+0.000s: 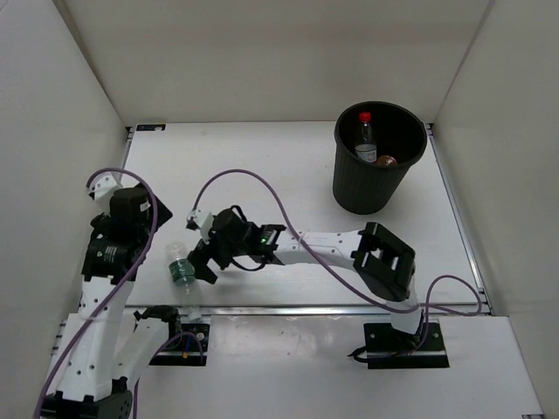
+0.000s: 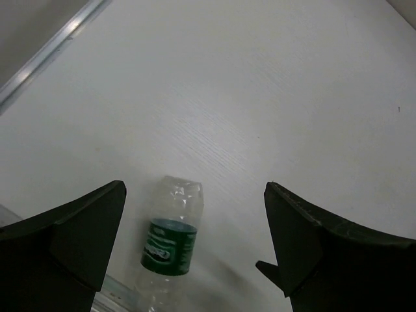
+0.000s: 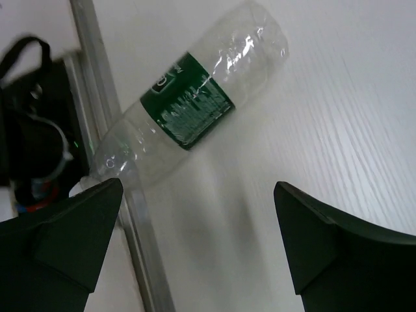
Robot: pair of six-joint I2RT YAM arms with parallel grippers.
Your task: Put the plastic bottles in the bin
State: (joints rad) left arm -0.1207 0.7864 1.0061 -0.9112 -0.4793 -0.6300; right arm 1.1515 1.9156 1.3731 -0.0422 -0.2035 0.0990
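A clear plastic bottle with a green label lies on its side near the table's front edge, at the left. My right gripper is open just right of it, with nothing between the fingers. In the right wrist view the bottle lies ahead of the open jaws, its neck over the edge rail. My left gripper is open above the table, and the bottle lies below it, near the left finger. The black bin stands at the back right, holding a red-capped bottle and an orange one.
An aluminium rail runs along the table's front edge and also shows in the right wrist view. White walls enclose the table on three sides. A purple cable loops over the right arm.
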